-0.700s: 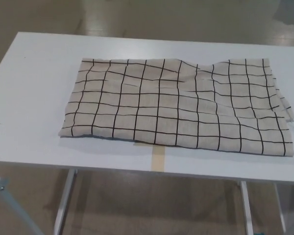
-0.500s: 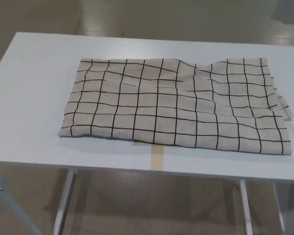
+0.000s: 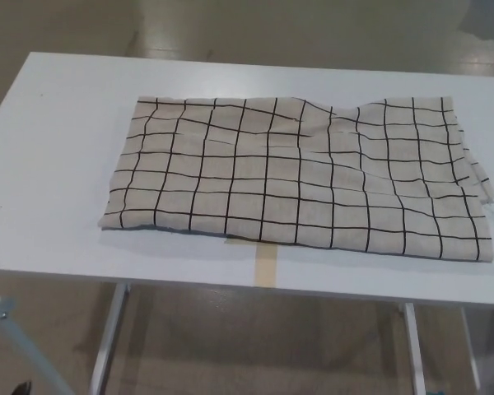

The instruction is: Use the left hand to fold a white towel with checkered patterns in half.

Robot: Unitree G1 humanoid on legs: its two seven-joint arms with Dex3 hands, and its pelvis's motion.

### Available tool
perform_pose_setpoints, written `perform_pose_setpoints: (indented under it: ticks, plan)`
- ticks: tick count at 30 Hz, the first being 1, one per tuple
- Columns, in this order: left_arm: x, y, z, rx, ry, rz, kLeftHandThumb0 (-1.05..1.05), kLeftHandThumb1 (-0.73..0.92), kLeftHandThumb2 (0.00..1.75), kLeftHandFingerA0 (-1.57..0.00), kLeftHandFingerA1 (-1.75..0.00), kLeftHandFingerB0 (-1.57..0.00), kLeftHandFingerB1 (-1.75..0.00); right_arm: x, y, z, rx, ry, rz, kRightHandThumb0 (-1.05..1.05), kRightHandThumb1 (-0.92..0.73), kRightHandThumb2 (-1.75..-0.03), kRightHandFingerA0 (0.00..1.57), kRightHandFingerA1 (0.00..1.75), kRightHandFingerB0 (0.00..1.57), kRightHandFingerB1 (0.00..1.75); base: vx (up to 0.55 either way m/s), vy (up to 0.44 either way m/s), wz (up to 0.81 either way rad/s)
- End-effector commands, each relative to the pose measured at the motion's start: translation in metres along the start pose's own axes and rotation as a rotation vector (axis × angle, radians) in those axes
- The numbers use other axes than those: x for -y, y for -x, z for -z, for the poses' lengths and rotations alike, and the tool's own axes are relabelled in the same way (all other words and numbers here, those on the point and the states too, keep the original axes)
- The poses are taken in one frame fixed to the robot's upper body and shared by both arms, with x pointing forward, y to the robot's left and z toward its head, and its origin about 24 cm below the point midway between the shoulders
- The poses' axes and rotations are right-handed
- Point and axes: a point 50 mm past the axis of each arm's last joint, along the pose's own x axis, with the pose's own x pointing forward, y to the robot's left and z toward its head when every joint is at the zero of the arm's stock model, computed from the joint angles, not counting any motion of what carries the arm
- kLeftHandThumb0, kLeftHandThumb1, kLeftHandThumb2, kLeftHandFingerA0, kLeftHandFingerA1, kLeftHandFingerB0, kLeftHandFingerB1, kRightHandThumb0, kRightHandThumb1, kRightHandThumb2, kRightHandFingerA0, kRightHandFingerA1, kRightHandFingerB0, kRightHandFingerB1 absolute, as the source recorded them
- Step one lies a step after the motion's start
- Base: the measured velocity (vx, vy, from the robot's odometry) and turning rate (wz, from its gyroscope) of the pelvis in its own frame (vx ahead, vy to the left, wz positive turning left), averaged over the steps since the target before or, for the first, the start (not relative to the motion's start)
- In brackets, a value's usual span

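White table filling the view, only a dark tip of the left hand showing at the bottom-left edge, so finger state impossible to tell. Checkered towel spread flat across the tabletop, reaching from left of centre to the right edge, rumpled near the far right. Looks light, soft, limp, likely to sag and drag when lifted. Best pinched at the near-left corner. Tape strip peeking out below the near hem.

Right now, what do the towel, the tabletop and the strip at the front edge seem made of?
Towel: woven, matte cloth, probably cotton or linen; it wrinkles softly. Tabletop: smooth white board, likely laminate; faint sheen. Strip: tan, flat, probably masking tape.
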Motion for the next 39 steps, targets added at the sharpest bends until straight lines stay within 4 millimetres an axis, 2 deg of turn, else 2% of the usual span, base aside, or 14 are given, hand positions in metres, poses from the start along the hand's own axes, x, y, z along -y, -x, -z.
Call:
perform_pose_setpoints:
  ticks: [1,2,3,4,6,11,15,17,19,24,32,39]
  plan:
    - [0.011,0.009,-0.063,0.482,-0.233,0.009,-0.72,0.44,0.75,0.0,0.0,0.0,-0.02,-0.015,0.017,0.006,0.001,-0.011,-0.099,-0.28,-0.59,-0.58,0.53,0.45,0.49,0.42,0.0,0.0,0.0]
    - [0.014,0.013,-0.085,0.613,-0.288,0.042,-0.72,0.44,0.75,0.0,0.0,0.0,-0.06,-0.017,0.019,0.01,-0.003,0.0,-0.107,-0.28,-0.59,-0.58,0.53,0.45,0.49,0.42,0.0,0.0,0.0]
    - [0.014,0.013,-0.085,0.613,-0.288,0.042,-0.72,0.44,0.75,0.0,0.0,0.0,-0.06,-0.017,0.019,0.01,-0.003,0.0,-0.107,-0.28,-0.59,-0.58,0.53,0.45,0.49,0.42,0.0,0.0,0.0]
    - [0.021,0.018,-0.109,0.749,-0.341,0.099,-0.7,0.42,0.73,0.0,-0.03,0.0,0.0,-0.02,0.022,0.014,-0.014,0.022,-0.111,-0.29,-0.59,-0.58,0.56,0.45,0.48,0.42,0.0,0.0,0.0]
    - [0.029,0.021,-0.124,0.828,-0.362,0.129,-0.66,0.4,0.71,0.0,-0.06,0.0,0.0,-0.023,0.022,0.016,-0.013,0.034,-0.098,-0.31,-0.59,-0.57,0.59,0.45,0.5,0.42,0.0,0.0,0.0]
    - [0.039,0.024,-0.143,0.915,-0.412,0.159,-0.62,0.37,0.68,0.0,-0.07,-0.05,0.0,-0.025,0.026,0.023,-0.005,0.046,-0.105,-0.29,-0.59,-0.57,0.59,0.45,0.51,0.43,0.0,0.0,0.0]
    - [0.061,0.019,-0.175,1.026,-0.519,0.207,-0.58,0.38,0.7,0.0,-0.11,-0.1,-0.08,-0.023,0.029,0.029,0.007,0.124,-0.102,-0.28,-0.6,-0.58,0.6,0.45,0.52,0.43,0.0,0.0,0.0]
    - [0.065,0.017,-0.181,1.043,-0.539,0.214,-0.58,0.38,0.7,0.0,-0.1,-0.12,-0.1,-0.024,0.03,0.029,0.012,0.129,-0.103,-0.28,-0.6,-0.58,0.6,0.45,0.52,0.43,0.0,0.0,0.0]
    - [0.08,0.008,-0.194,1.073,-0.586,0.244,-0.59,0.39,0.71,0.0,-0.09,-0.11,-0.13,-0.027,0.033,0.03,0.021,0.139,-0.112,-0.29,-0.61,-0.58,0.6,0.45,0.52,0.43,0.0,0.0,0.0]
    - [0.097,-0.005,-0.199,1.067,-0.674,0.292,-0.63,0.4,0.73,0.0,-0.03,-0.07,-0.15,-0.026,0.033,0.031,0.043,0.167,-0.12,-0.3,-0.61,-0.58,0.6,0.44,0.52,0.43,0.0,0.0,0.0]
    - [0.128,-0.04,-0.194,0.932,-1.029,0.402,-0.7,0.44,0.77,0.0,0.0,-0.01,-0.14,-0.026,0.033,0.031,0.079,0.186,-0.112,-0.31,-0.61,-0.58,0.6,0.45,0.52,0.44,0.0,0.0,0.0]
    - [0.142,-0.06,-0.188,0.844,-1.206,0.432,-0.63,0.39,0.72,0.0,0.0,-0.01,-0.15,-0.026,0.033,0.033,0.073,0.164,-0.117,-0.3,-0.62,-0.58,0.6,0.46,0.52,0.44,0.0,0.0,0.0]
